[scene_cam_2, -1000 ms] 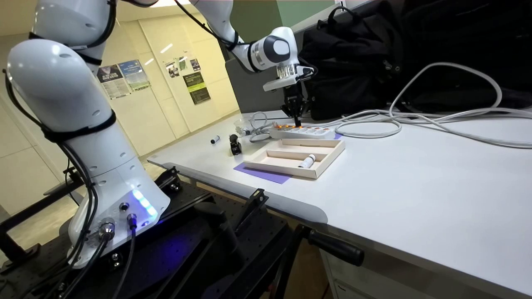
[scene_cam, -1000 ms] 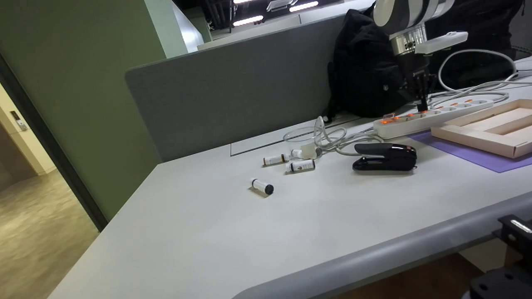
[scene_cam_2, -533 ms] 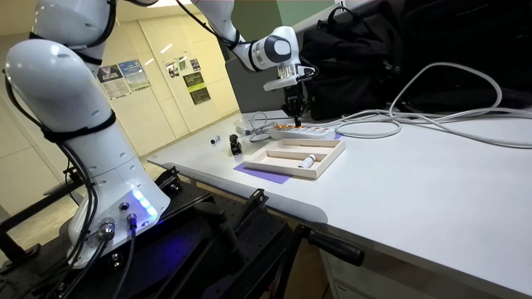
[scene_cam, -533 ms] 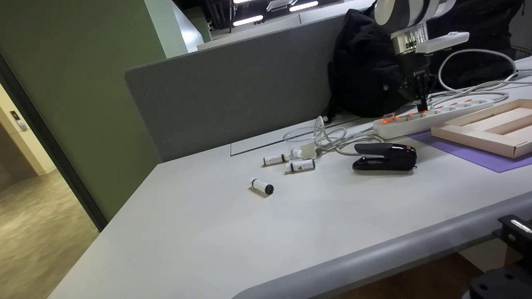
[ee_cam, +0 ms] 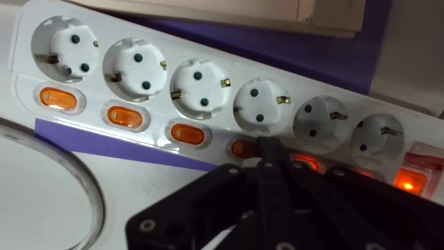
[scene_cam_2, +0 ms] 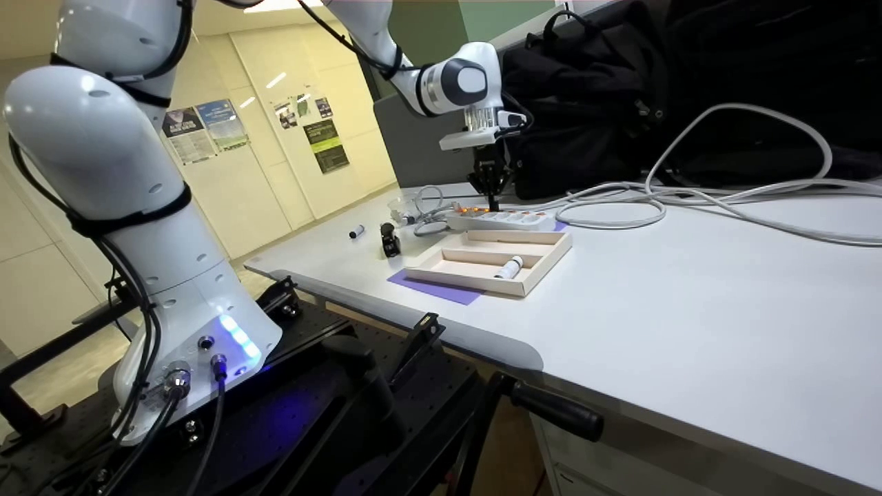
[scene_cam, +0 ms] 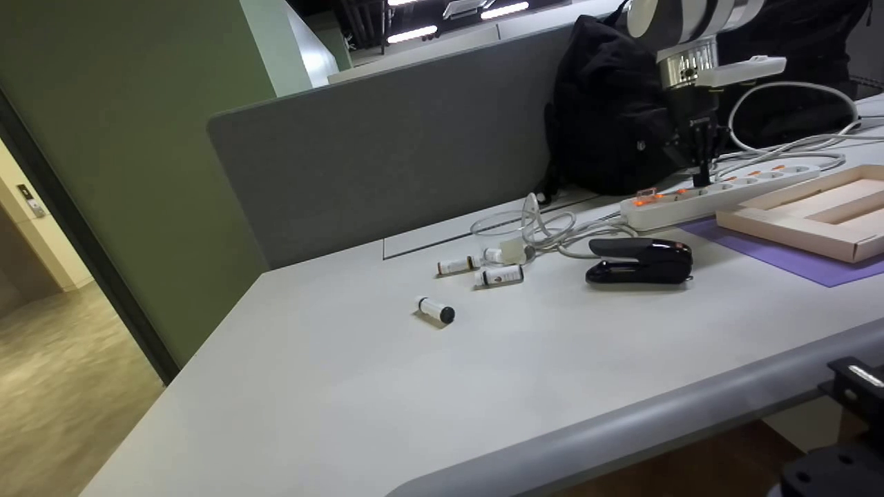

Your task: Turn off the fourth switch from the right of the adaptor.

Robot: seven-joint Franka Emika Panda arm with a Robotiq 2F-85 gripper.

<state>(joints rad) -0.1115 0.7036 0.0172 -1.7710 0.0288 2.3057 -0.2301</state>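
The adaptor [scene_cam: 663, 217] is a long white power strip at the back of the desk. It also shows in an exterior view [scene_cam_2: 475, 222] and fills the wrist view [ee_cam: 158, 111]. My gripper [ee_cam: 272, 146] points down with its fingers shut and empty. Its tips are at the fourth switch [ee_cam: 244, 148], counted from the end away from the large lit switch [ee_cam: 409, 180]. They hide part of it; whether they touch it I cannot tell. That switch looks unlit. The first three switches are also unlit. The two switches beyond it glow red. The gripper shows in both exterior views [scene_cam: 702, 178] [scene_cam_2: 493, 204].
A pale wooden tray [scene_cam_2: 475, 279] on a purple sheet [scene_cam: 808, 266] lies close along the adaptor, with a small bottle [scene_cam_2: 510, 267] in it. A black stapler [scene_cam: 642, 261], small bottles [scene_cam: 435, 309] and loose white cables [scene_cam_2: 613, 222] lie around. Black bags [scene_cam: 608, 103] stand behind.
The red glow at the fingertips, seen in both exterior views before, is gone. The arm's upper part has shifted slightly, while the fingertips stay at nearly the same spot.
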